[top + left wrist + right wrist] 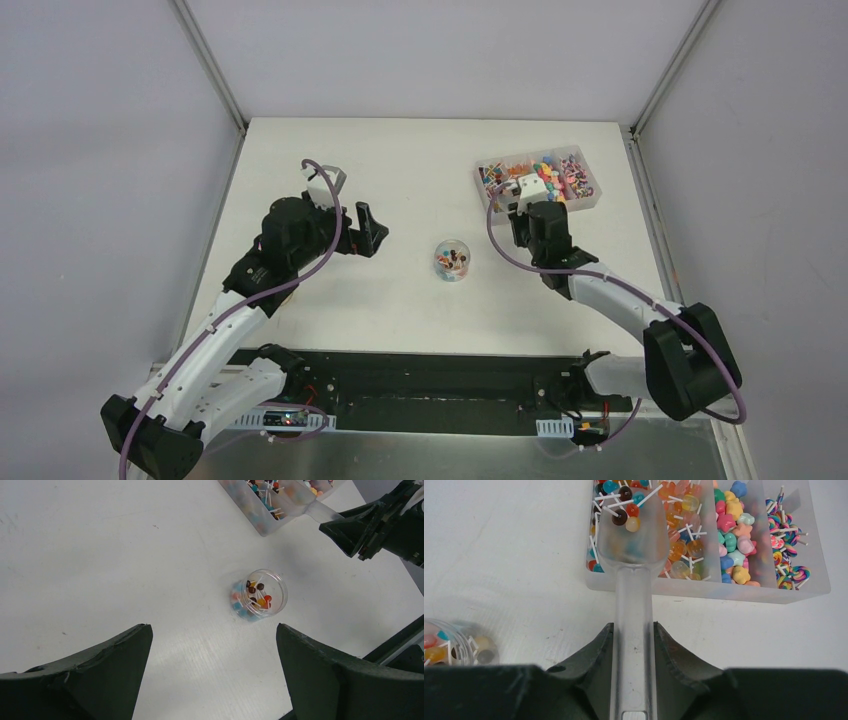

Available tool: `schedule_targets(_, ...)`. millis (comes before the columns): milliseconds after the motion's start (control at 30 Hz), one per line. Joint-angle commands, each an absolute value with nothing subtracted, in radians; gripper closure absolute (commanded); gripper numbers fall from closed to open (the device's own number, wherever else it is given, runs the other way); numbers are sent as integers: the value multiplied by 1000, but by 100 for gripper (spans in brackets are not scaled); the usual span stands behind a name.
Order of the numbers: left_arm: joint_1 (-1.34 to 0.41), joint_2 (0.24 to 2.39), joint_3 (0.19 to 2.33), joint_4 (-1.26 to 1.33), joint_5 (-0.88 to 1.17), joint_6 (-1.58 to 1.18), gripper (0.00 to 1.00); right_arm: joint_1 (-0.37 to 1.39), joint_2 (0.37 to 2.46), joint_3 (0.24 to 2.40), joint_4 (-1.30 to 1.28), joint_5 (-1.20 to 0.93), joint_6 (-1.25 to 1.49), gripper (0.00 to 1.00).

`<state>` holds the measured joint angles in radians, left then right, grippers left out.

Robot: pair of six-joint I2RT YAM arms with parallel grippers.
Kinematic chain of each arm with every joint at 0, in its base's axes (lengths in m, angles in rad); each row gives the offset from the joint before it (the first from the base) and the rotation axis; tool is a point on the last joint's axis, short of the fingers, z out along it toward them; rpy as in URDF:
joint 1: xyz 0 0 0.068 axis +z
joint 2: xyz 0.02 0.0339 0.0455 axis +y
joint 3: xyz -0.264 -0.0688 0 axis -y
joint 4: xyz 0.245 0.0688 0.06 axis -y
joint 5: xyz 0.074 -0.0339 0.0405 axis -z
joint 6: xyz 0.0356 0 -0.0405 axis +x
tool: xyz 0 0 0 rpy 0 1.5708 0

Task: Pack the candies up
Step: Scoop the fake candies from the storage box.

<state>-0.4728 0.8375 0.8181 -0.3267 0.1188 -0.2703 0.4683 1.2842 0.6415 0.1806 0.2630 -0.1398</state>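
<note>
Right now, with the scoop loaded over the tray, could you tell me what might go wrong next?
The scoop carries a few candies near its open lip, so tilting could spill them. The jar stands unheld, the left gripper open and apart from it; a nudge from the scoop might tip it, and its mouth looks narrow for pouring.

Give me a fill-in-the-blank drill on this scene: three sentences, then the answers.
1. The right gripper grips the clear scoop by its ___.
2. The left gripper is open and holds ___.
3. The scoop's bowl, with a few candies in it, is over the sectioned tray; the round jar on the table stands ___.
Answers: handle; nothing; upright.
</note>
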Motion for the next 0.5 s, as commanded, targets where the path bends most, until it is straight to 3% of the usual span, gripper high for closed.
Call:
schedule_targets(0,-485,838,814,-308,86,-248,1,463,1196,594,281,244,-150,100)
schedule_targets(467,-485,820,815,-311,39,-242,1,463,984,490,354,111,-227,100)
